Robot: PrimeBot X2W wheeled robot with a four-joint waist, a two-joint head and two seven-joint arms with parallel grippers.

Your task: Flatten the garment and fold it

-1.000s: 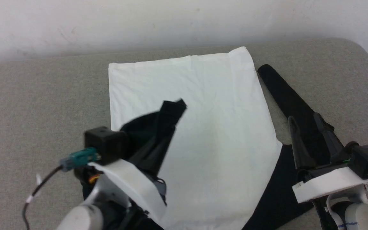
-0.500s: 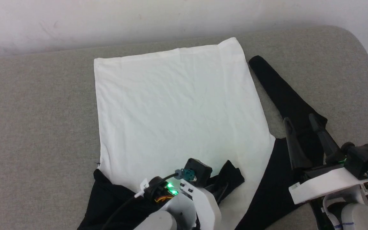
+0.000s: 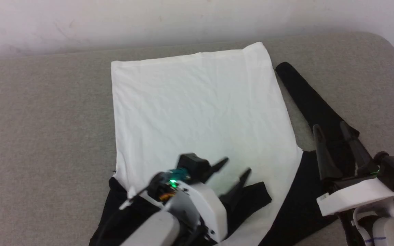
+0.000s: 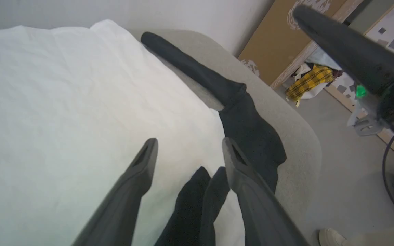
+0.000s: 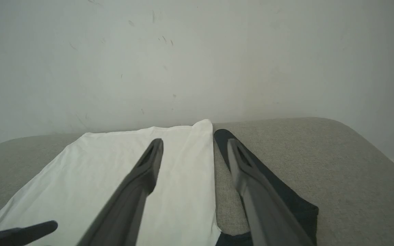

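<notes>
On the grey bench [image 3: 39,119], head view: the garment [image 3: 200,109] lies flat, white body spread out, hem toward the wall [image 3: 149,20]. Left black sleeve [image 3: 251,198] is folded in across the near end of the white body. Right black sleeve [image 3: 303,99] lies straight on the bench beside the body's right edge. Left gripper [image 3: 237,165] sits over the folded sleeve, jaws spread, gripping nothing. Right gripper [image 3: 330,125] sits above the right sleeve, jaws also spread and empty.

Left wrist view: left gripper [image 4: 189,141] jaws wide apart, the folded sleeve's end [image 4: 197,191] lying loose on the white cloth between them. Right sleeve [image 4: 197,73] runs along the bench edge. Yellow plaid cloth [image 4: 308,83] on the floor beyond.

Right wrist view: right gripper [image 5: 195,141] jaws apart, pointing at the wall, white body [image 5: 97,164] left of the sleeve [image 5: 286,201].
</notes>
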